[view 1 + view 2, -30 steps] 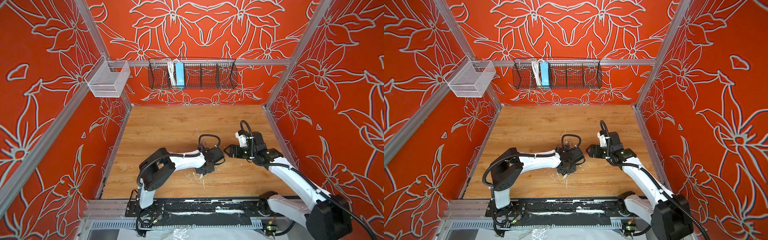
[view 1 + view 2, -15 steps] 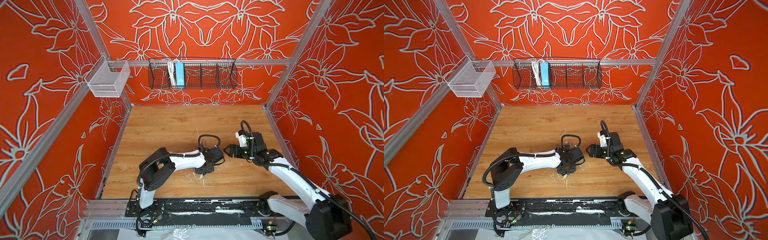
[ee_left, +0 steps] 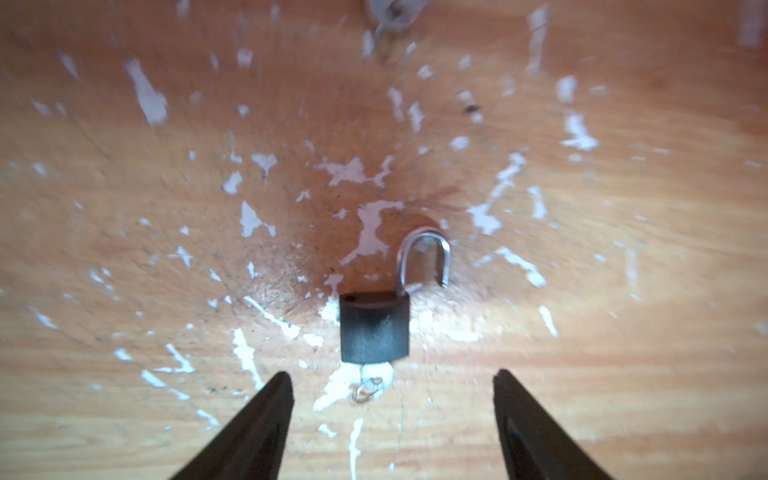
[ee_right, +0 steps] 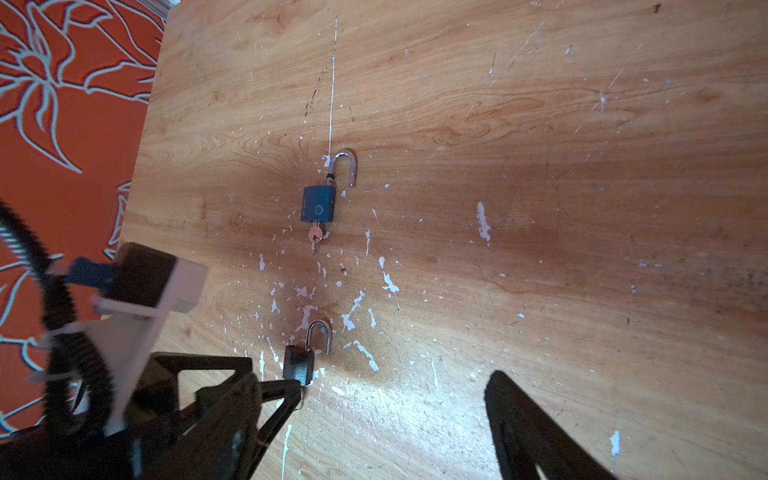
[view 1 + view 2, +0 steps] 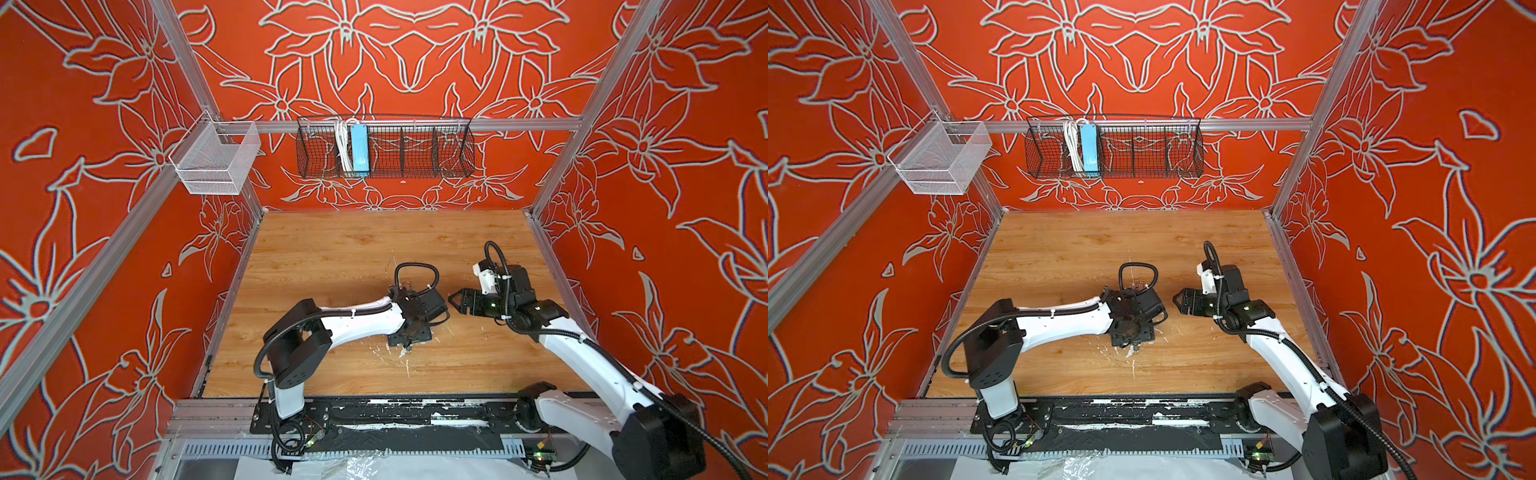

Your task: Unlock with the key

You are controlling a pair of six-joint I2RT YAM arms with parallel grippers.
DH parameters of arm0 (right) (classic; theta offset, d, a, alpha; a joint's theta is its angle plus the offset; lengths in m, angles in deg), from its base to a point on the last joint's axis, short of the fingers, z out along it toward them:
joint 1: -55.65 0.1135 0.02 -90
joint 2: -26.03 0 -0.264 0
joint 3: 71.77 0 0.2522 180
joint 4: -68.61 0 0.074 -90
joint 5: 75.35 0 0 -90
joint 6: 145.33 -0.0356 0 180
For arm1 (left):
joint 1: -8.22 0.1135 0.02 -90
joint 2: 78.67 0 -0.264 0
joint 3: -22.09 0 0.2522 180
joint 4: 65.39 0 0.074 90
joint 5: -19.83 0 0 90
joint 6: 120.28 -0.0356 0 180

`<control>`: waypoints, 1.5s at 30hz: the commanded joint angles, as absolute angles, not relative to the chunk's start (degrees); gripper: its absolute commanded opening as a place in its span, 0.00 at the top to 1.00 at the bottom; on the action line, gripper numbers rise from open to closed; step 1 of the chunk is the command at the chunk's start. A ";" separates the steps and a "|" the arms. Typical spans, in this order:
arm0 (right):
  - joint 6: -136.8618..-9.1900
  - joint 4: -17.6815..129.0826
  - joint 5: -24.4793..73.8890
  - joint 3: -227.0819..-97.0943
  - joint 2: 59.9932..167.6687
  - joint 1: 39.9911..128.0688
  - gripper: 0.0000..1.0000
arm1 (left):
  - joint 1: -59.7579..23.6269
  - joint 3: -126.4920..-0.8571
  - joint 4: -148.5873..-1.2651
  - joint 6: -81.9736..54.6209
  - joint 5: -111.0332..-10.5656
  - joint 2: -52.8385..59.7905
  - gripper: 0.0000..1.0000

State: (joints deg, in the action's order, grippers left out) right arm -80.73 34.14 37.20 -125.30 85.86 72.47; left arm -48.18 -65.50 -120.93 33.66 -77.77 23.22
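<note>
Hovering low over the front middle of the table [image 5: 332, 257], with the left fingers [image 3: 266, 415] spread wide apart and gripping nothing. Looking straight down from there on a small dark padlock [image 3: 374, 328], lying flat on the table with its shackle [image 3: 424, 257] swung free at one end and a key [image 3: 376, 380] sitting in its bottom end. Flanking that key on either side without touching it. Holding the right fingers [image 4: 523, 424] open too, empty, raised just beside the wrist of the left arm [image 5: 353, 324] in both top views. Showing, in the right wrist view, a blue padlock [image 4: 318, 203] lying farther out on the table, apart from the dark one, likewise unlatched and with a coppery key [image 4: 315, 237] sticking out of it.
</note>
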 commanded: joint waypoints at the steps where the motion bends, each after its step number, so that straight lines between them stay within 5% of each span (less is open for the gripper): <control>1: -81.28 34.62 36.73 -125.56 84.51 71.78 0.13 | -46.79 -65.73 -123.46 32.59 -81.34 17.44 0.14; 5: -81.28 33.24 33.88 -127.90 83.48 70.18 0.08 | -42.68 -63.94 -124.85 29.88 -85.44 10.01 0.00; 13: -81.04 34.43 21.77 -131.42 81.78 62.03 0.02 | -24.30 -56.71 -126.49 18.73 -101.74 -7.73 0.03; 20: -75.76 48.80 4.40 -123.56 84.14 54.85 0.03 | -4.08 -38.63 -101.09 -2.53 -107.87 -18.79 0.03; 24: -69.82 57.17 3.10 -121.17 89.57 51.49 0.03 | 3.52 -27.47 -85.93 -9.71 -104.78 -19.41 0.03; 29: -67.20 69.66 8.65 -118.01 96.50 50.43 0.03 | 6.36 -11.90 -59.86 -17.65 -97.23 -19.51 0.03; 37: -58.58 74.99 21.48 -118.71 100.54 50.44 0.03 | 7.64 -7.62 -45.41 -25.71 -84.57 -11.93 0.03; 45: -58.77 78.30 16.45 -109.77 92.67 50.54 0.03 | 7.62 -6.88 -38.96 -25.35 -85.32 -4.81 0.03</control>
